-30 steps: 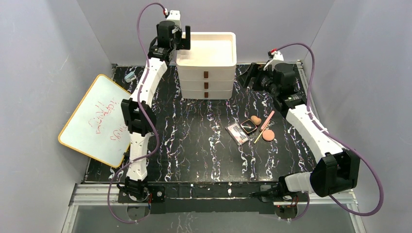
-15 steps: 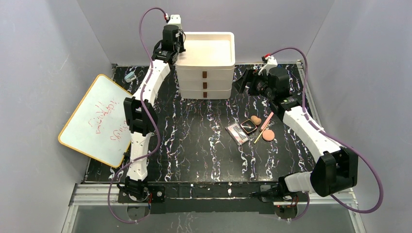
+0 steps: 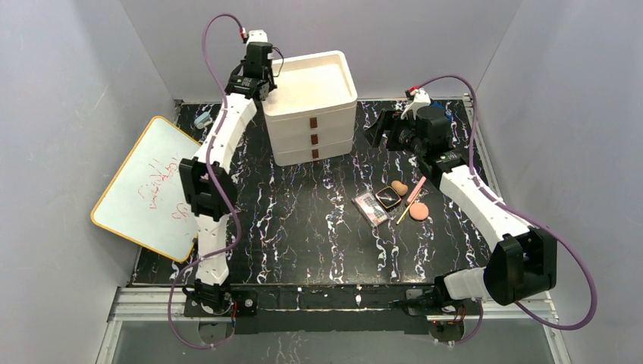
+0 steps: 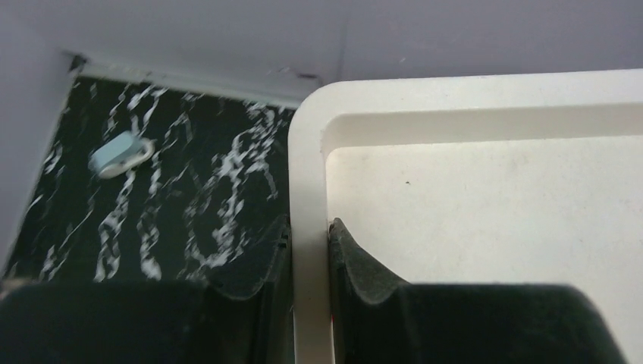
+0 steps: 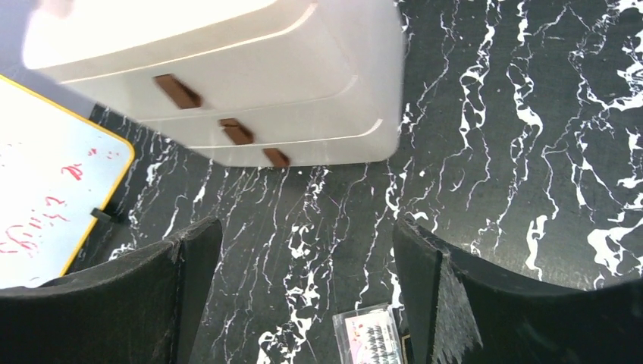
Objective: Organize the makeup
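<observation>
The makeup lies right of centre on the black marbled table: a rectangular palette (image 3: 370,208), a square black compact (image 3: 388,198), a tan sponge (image 3: 399,187), a round pink puff (image 3: 418,211) and a thin pink-and-yellow stick (image 3: 413,197). At the back stands a white three-drawer unit (image 3: 311,114) with an open top tray, turned slightly askew. My left gripper (image 3: 265,82) (image 4: 309,236) is shut on the left rim (image 4: 306,174) of that tray. My right gripper (image 3: 384,126) (image 5: 307,227) hovers open to the unit's right, above the table. The palette's corner (image 5: 370,332) shows below it.
A yellow-framed whiteboard (image 3: 152,186) (image 5: 42,189) leans off the table's left edge. A small light-blue object (image 3: 202,120) (image 4: 119,154) lies at the back left corner. Grey walls close in the back and both sides.
My left gripper has closed on the tray's left rim and pulled the drawer unit leftward, turning it askew. The right gripper has drifted slightly left and stayed open.
</observation>
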{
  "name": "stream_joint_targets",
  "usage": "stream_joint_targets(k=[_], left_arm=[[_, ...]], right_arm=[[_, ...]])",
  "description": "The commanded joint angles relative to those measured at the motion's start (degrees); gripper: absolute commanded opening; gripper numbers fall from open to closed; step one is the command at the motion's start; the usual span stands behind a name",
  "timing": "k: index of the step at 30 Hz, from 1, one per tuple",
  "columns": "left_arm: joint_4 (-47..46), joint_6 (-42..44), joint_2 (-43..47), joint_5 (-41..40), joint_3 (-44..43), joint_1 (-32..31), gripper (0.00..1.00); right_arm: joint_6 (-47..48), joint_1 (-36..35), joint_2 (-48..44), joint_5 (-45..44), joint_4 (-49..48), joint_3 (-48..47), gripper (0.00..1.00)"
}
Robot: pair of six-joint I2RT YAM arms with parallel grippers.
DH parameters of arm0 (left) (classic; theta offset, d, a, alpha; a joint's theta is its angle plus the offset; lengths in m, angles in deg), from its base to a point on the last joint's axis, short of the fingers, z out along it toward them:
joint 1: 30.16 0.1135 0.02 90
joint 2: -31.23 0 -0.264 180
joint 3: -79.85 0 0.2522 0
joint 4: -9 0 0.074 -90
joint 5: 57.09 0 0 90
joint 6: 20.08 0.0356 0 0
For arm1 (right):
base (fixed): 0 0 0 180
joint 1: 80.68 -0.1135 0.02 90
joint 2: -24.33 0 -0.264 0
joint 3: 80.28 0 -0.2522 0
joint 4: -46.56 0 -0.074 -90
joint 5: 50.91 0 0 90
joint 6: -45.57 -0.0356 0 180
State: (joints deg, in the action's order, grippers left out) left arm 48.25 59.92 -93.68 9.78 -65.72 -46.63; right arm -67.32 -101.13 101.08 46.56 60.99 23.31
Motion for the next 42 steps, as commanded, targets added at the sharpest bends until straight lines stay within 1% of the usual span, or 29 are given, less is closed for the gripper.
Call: stream_joint_targets(k=[1, 3, 5, 6, 7, 10, 12, 14, 16, 19, 25, 27, 31, 35, 39, 41, 42], left_arm=[[11.61, -3.82, 14.17, -14.29, 4.39, 2.61, 0.0], [15.14, -5.43, 17.07, -15.88, 6.47, 2.75, 0.0], [20.62, -7.43, 18.72, -17.4, 6.5, 2.76, 0.0], [23.53, -8.66, 19.13, -18.71, 6.4, 2.77, 0.0], [26.17, -10.54, 19.49, -19.9, 6.53, 2.76, 0.0], [31.18, -14.65, 21.31, -21.26, 8.73, 2.76, 0.0], [29.41, -16.58, 24.27, -19.35, 13.45, 2.8, 0.0], [26.36, -18.04, 27.4, -17.23, 18.57, 2.76, 0.0], [25.09, -20.03, 28.93, -17.84, 21.67, 2.79, 0.0], [26.81, -23.48, 28.62, -19.6, 22.11, 2.78, 0.0], [27.51, -25.28, 28.45, -19.08, 23.85, 2.8, 0.0], [27.13, -25.6, 28.7, -18.57, 24.47, 2.81, 0.0], [26.57, -25.75, 28.53, -17.64, 25.28, 2.78, 0.0], [26.21, -26.18, 28.4, -16.64, 25.6, 2.76, 0.0], [25.8, -26.49, 28.38, -16.27, 26.13, 2.79, 0.0], [25.63, -26.67, 28.46, -16.17, 26.24, 2.76, 0.0], [25.45, -26.73, 28.36, -16.0, 26.44, 2.76, 0.0]], right_arm=[[2.64, -0.74, 0.95, -2.49, 0.63, -0.33, 0.9], [3.51, -1.39, 1.05, -0.81, -1.02, -0.07, 0.91], [4.86, -3.37, 2.71, 6.61, -3.07, -1.26, 0.9], [5.58, -5.97, 4.09, 7.89, -2.54, -2.92, 0.89], [7.1, -9.49, 5.78, 7.39, -1.86, -4.88, 0.88], [13.72, -21.19, 10.76, -2.22, -1.07, -10.64, 0.86], [16.99, -26.87, 13.47, -8.77, -3.84, -11.55, 0.86], [18.43, -29.44, 15.55, -12.58, -8.61, -11.0, 0.87], [18.3, -30.03, 17.57, -13.13, -11.64, -11.17, 0.87], [18.42, -30.52, 20.14, -14.73, -14.03, -12.12, 0.86], [20.33, -31.12, 20.16, -23.66, -23.79, -8.49, 0.86], [21.19, -31.14, 20.62, -23.94, -26.05, -8.01, 0.86], [21.11, -31.09, 22.24, -20.86, -27.78, -9.8, 0.82], [19.9, -31.16, 25.79, -19.93, -25.57, -14.69, 0.73], [19.5, -31.27, 28.81, -19.55, -24.49, -17.73, 0.69], [19.08, -31.29, 30.44, -19.34, -23.23, -19.33, 0.66], [18.96, -31.27, 31.01, -19.29, -22.9, -19.89, 0.6]])
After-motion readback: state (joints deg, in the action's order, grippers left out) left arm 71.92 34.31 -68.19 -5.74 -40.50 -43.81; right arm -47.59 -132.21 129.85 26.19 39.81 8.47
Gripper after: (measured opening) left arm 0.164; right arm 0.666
